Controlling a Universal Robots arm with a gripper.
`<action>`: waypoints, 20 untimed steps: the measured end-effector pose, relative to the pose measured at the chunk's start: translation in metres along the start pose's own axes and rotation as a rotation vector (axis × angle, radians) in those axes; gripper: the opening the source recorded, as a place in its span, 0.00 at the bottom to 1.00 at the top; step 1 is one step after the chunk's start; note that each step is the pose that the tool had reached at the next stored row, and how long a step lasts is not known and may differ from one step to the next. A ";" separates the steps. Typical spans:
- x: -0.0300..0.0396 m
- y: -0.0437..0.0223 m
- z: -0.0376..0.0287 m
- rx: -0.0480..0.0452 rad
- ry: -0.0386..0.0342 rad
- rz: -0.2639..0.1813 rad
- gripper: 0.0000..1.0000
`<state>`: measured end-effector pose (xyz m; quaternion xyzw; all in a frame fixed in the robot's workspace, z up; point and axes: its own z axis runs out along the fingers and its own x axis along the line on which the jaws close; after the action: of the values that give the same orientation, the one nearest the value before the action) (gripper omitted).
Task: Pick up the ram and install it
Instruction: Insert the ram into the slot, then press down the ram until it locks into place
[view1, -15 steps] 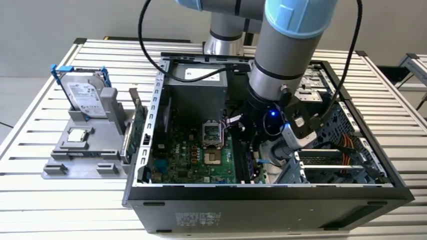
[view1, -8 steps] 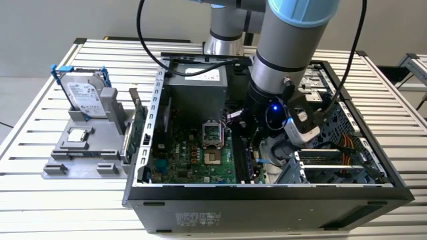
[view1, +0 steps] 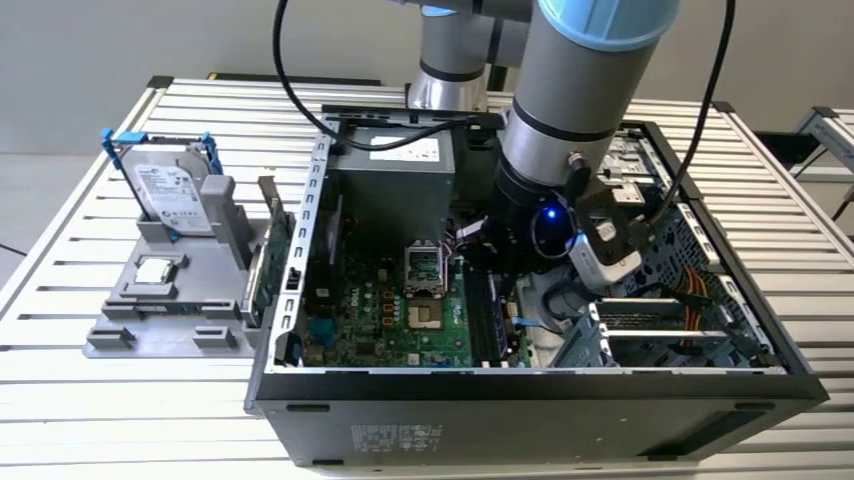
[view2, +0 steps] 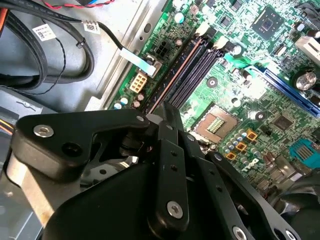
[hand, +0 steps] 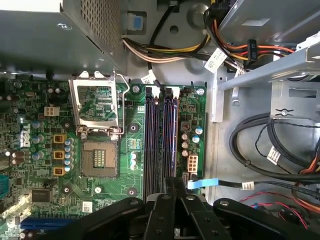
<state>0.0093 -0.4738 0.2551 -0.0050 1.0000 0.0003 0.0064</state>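
Gripper (view2: 167, 117), pressed together, pinches the ram (view2: 172, 82) over the motherboard's (hand: 110, 150) slots (hand: 161, 145); seating unfinished, I judge.

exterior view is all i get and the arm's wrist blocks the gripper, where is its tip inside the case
Observer: In both wrist views the gripper sits over the middle part of the four memory slots, next to the CPU socket.
Operator: is the ram in a slot
Observer: In the second wrist view a thin dark strip with a coppery edge, likely the ram, runs from the gripper along the slot nearest the board's edge. I cannot tell whether it is seated.
Operator: anything close that could snag
Observer: A cable with a light blue tag lies just beside the gripper at the board's edge.
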 end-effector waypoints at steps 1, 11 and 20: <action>0.0000 0.0000 -0.0003 0.0001 0.0001 0.000 0.00; 0.0000 0.0000 -0.0029 0.0001 0.0001 0.000 0.00; -0.0001 0.0000 -0.0052 0.0000 0.0000 0.000 0.00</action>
<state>0.0093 -0.4738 0.2603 -0.0050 1.0000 0.0003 0.0064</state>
